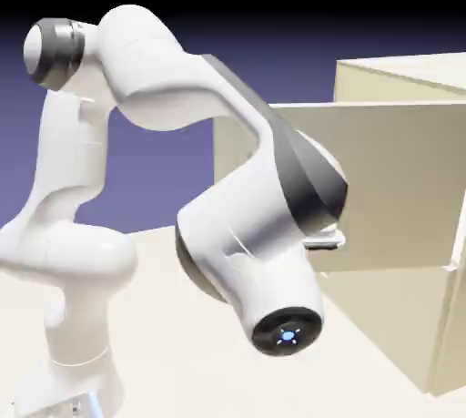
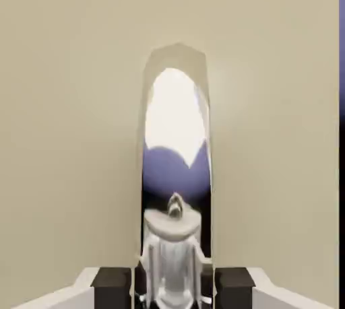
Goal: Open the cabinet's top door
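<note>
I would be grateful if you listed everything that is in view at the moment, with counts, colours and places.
cabinet: one, cream-beige, at the exterior view's right
top door: one, cream-beige, standing out from the cabinet toward the exterior view's left
handle: one, shiny and mirror-like, on the door, its lower end between the finger tips in the hand view
table: one, pale cream, under arm and cabinet
backdrop: one, blue-violet, behind everything
arm: one, white with dark parts, at the exterior view's left and middle
gripper: one, two dark finger tips, on either side of the handle
</note>
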Tool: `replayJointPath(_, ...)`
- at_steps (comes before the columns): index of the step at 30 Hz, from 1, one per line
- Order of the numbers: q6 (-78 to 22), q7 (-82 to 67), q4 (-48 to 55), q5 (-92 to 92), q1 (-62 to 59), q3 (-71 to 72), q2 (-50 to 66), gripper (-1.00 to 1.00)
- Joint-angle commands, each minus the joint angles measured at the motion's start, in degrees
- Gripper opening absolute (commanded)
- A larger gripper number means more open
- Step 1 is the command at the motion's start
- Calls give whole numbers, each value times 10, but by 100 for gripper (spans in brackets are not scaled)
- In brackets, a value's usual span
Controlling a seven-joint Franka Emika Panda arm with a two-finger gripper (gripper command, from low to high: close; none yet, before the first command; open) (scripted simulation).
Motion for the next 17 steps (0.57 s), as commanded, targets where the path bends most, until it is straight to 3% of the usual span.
replayJointPath(1, 7, 4, 12, -12, -3, 7, -21, -100)
replayJointPath(17, 64, 135, 216, -176, 90, 17, -345, -100)
